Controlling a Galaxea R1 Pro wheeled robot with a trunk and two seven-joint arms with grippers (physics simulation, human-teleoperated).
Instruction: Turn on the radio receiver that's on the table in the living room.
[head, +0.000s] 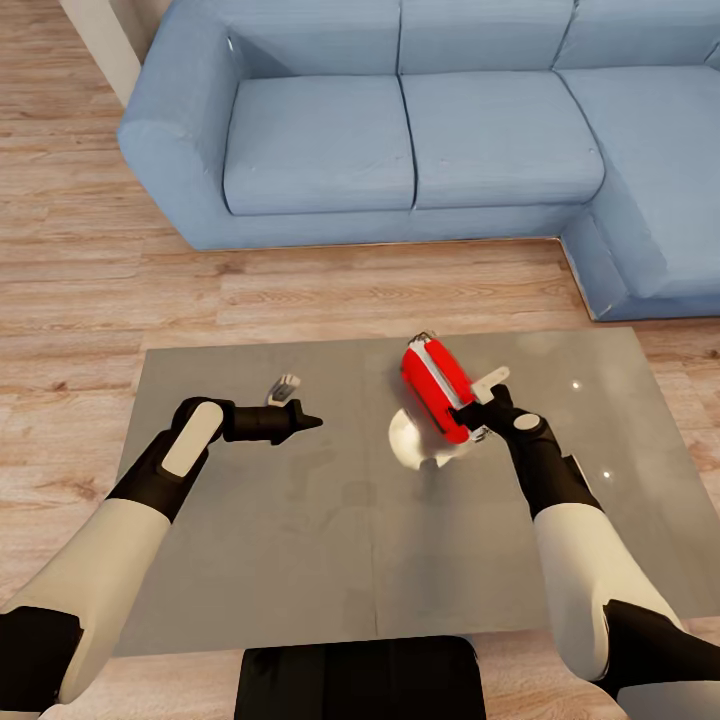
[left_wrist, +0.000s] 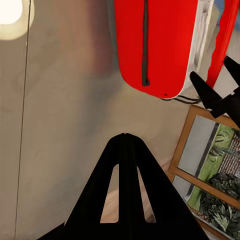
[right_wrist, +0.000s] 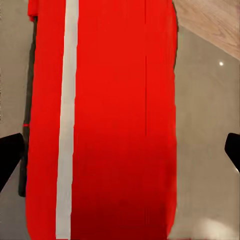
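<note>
The red radio receiver (head: 437, 388) with its white band lies right of the middle of the glossy grey table (head: 250, 560), its wire handle at the far end. My right gripper (head: 478, 405) is open at its near right side. In the right wrist view the radio receiver (right_wrist: 110, 120) sits between the spread fingertips (right_wrist: 10, 157), with almost no gap on the left and a wide one on the right. My left gripper (head: 300, 422) is shut and empty, hovering over the table to the left of the radio. The left wrist view shows its joined fingers (left_wrist: 126, 165) pointing toward the radio receiver (left_wrist: 155, 45).
A light-blue L-shaped sofa (head: 400, 130) stands beyond the table, across a strip of wooden floor (head: 90, 270). A pale lamp reflection (head: 412, 442) glows on the tabletop below the radio. My dark base (head: 360, 680) is against the table's near edge.
</note>
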